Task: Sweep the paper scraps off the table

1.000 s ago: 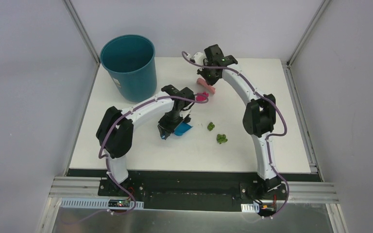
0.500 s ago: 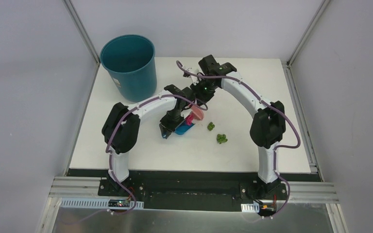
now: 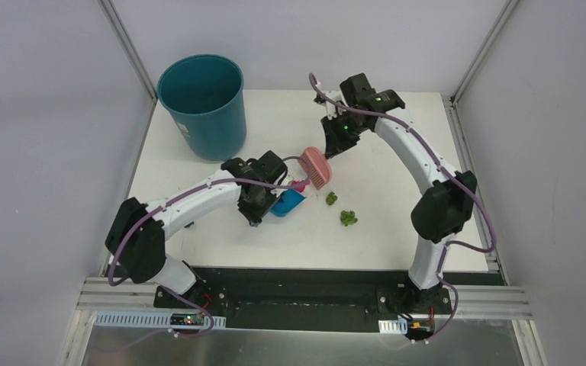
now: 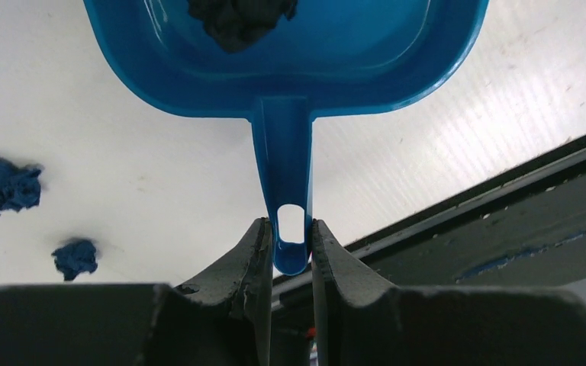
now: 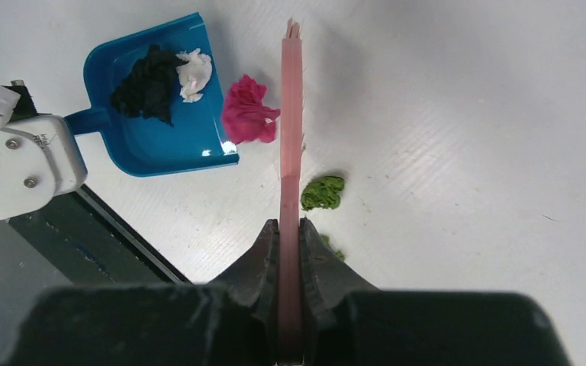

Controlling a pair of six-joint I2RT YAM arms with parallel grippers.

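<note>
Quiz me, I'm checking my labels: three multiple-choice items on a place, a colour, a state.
1. The magenta scrap lies: A in the dustpan; B on the table between dustpan and brush; C on the brush.
2. Scraps in the dustpan are: A black and white; B green and magenta; C dark blue.
3. The left pincer is: A open; B shut on the dustpan's handle; C shut on the brush.
B: it sits just outside the dustpan's lip. A: a black wad and a white wad lie inside. B: the handle sits clamped in it.
</note>
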